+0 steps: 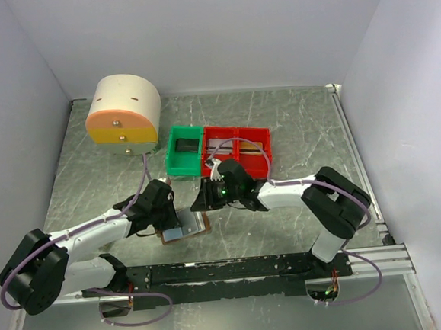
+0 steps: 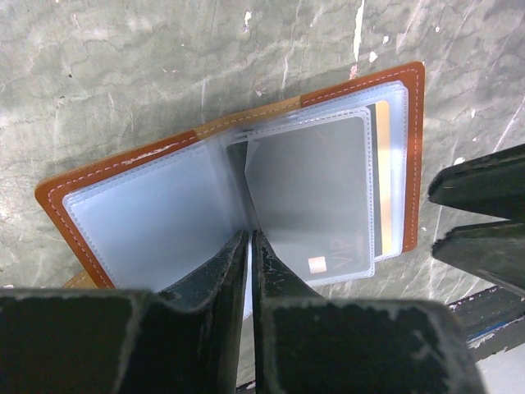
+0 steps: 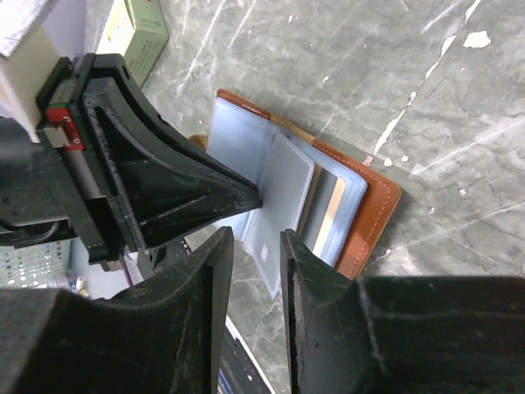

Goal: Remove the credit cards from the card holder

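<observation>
1. Pinning the open card holder [image 2: 148,213] against the grey table [image 2: 123,66], the left gripper [image 2: 250,238] has its fingers pressed almost together right at the spine. I cannot tell whether a plastic leaf is nipped between them or they merely bear down.
2. The right gripper [image 3: 257,238] hovers a little above the holder. Its jaws are a narrow slit apart and grip nothing I can see. It lines up with the loose clear sleeve [image 3: 283,189] that stands half-raised.
3. First risk: those sleeves look thin and slippery. If the right fingers close on sleeve and card together, the whole holder drags along instead of a card sliding out.
4. Second risk: the VIP card [image 2: 312,197] seems fully inside its pocket, and only a strip of the gold-edged card [image 2: 381,164] shows behind it. With so little to catch, a fingertip may skate over plastic and miss.
5. Third risk: the left hold is at the fold only. A sideways tug could pivot the holder about that point, or flip a cover shut.
6. Fourth risk: two sets of tips crowd over one small thing. An approach slightly off line means finger striking finger.
7. Last worry: the holder lies near the black mounting rail [image 1: 236,269], so a hard drag could shove it up against the arms.
</observation>
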Tool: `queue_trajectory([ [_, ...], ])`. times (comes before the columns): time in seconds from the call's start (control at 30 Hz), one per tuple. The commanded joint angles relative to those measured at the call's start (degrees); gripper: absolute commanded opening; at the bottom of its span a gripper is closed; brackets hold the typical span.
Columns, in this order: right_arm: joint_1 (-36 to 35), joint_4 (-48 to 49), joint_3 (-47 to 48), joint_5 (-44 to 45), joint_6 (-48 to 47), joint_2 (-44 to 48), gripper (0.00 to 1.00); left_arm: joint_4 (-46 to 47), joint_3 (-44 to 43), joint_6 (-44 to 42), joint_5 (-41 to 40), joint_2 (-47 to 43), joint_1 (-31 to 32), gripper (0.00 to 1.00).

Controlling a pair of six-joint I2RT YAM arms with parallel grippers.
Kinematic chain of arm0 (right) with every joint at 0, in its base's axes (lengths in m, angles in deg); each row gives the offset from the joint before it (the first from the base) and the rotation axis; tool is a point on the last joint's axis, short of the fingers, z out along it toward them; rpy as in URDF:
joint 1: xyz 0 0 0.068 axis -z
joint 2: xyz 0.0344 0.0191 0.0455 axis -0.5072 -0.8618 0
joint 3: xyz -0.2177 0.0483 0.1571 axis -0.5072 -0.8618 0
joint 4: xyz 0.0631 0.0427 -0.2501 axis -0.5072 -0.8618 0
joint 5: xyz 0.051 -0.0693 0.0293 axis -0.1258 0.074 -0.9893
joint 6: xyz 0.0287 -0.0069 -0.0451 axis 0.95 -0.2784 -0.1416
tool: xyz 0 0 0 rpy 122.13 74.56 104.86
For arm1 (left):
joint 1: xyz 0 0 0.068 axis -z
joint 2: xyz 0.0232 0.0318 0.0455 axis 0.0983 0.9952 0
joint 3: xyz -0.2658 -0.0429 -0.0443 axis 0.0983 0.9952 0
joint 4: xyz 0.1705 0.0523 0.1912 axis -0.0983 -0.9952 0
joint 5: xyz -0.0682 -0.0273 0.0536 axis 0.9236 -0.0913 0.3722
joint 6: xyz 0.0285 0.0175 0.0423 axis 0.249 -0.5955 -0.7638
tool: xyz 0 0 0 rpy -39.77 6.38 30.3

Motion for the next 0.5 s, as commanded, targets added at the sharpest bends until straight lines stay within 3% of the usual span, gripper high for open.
queue_trajectory([
  [0.0,-0.6,-0.6,1.4,-0.2,-0.7,-2.5,0.30,-0.1,1.6,-0.5,-1.5,1.2,0.4,0.18],
  [0.47,-1.5,4.1,3.5,-6.3,0.2,-9.1,0.26,0.3,1.7,-0.1,-1.6,0.9,0.4,0.18],
])
